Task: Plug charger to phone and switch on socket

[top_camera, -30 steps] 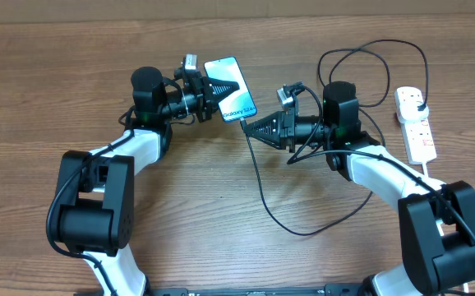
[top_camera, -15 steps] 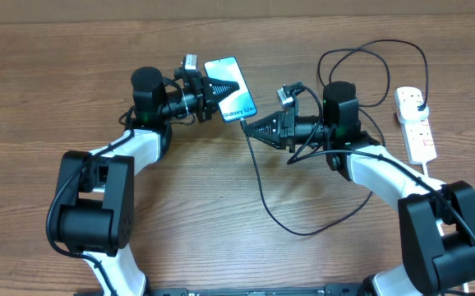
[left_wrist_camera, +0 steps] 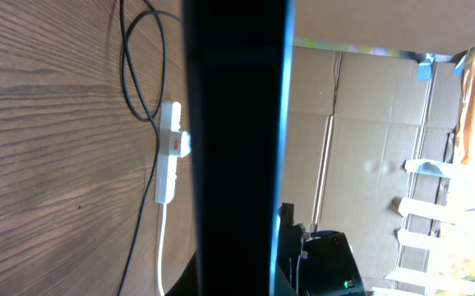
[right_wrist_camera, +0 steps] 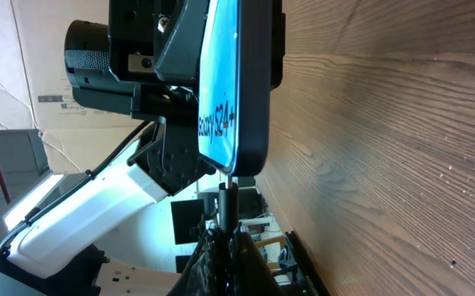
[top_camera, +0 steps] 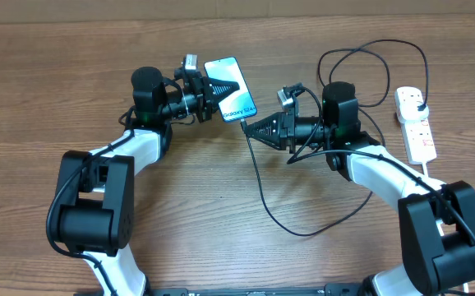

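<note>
The phone (top_camera: 239,105) is held off the table (top_camera: 48,74) by the left gripper (top_camera: 233,87), whose fingers are clamped across the phone's body from either side. The lit blue screen is turned upward toward the overhead camera. In the left wrist view the phone (left_wrist_camera: 237,148) is seen only edge-on, as a dark vertical band.

The right gripper (top_camera: 250,127) is set just below the phone's bottom edge. Its fingers are closed together on the connector (right_wrist_camera: 228,196) of the charger cable (top_camera: 260,185). In the right wrist view the connector is lined up with the middle of the bottom edge and meets it; whether it is fully seated cannot be told.

From the connector the cable is laid toward the near side of the table, curved round under the right arm, and looped behind it to the plug (top_camera: 418,101). The plug is seated in the far end of the power strip (top_camera: 421,136).

The power strip is placed at the right edge of the table, well apart from both grippers, with its white cord (left_wrist_camera: 159,247) leading off the near end. Red switch marks are visible on it; their position cannot be told.

Cardboard boxes (left_wrist_camera: 361,140) are visible behind the table in the left wrist view.
</note>
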